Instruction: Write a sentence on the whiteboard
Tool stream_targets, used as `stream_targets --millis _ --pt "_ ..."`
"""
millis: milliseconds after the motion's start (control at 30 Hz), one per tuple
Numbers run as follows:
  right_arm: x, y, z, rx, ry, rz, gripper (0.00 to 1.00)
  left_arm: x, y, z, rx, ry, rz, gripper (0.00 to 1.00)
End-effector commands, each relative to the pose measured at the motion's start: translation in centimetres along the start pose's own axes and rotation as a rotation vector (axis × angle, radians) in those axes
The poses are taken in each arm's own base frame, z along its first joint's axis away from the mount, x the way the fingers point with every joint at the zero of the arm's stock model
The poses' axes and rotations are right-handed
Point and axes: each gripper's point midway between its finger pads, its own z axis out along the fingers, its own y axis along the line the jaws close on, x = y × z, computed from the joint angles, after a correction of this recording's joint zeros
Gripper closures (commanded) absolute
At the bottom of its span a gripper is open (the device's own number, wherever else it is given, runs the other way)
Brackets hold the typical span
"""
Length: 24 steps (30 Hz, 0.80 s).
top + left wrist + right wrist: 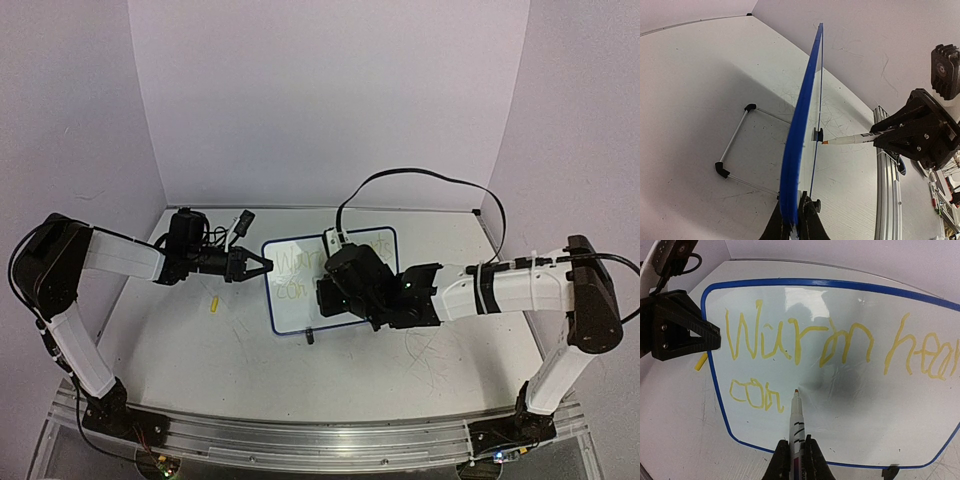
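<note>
My left gripper (262,265) clamps the whiteboard's (855,405) left edge; my right gripper (796,449) grips the marker (796,412), tip toward the board, bare white to its right.

Whiteboard (298,312): small, white, blue frame, rounded corners, propped up tilted, mid-tabletop (200,350) toward the far edge. Sentence (796,345): yellow marker strokes, two lines, "Warm hear…" on top, "cor" below at left.

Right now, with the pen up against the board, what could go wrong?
The whiteboard stands on a thin wire stand, clamped by the left tool at one edge only; pressure from the marker in the right tool could swing or tip it. The tip sits close beside the last yellow letters of the sentence, so the next stroke may overlap them.
</note>
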Motion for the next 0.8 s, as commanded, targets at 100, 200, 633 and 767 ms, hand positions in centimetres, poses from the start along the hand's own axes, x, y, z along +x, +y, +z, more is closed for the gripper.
stream_targets --millis 100,200,633,767 --pt "-1.2 0.6 0.5 -0.009 -0.022 0.014 1.00 0.9 3.3 0.3 -0.164 0.019 0.021 1.00" --pt "-0.9 1.3 0.8 -0.036 -0.007 0.010 1.00 0.9 3.3 0.3 -0.162 0.019 0.022 1.00" --pt "-0.9 1.3 1.4 -0.023 -0.017 0.013 1.00 0.9 3.2 0.3 -0.159 0.019 0.022 1.00" --pt "-0.8 0.6 1.5 0.016 -0.021 0.023 1.00 0.8 3.3 0.3 -0.159 0.019 0.023 1.00"
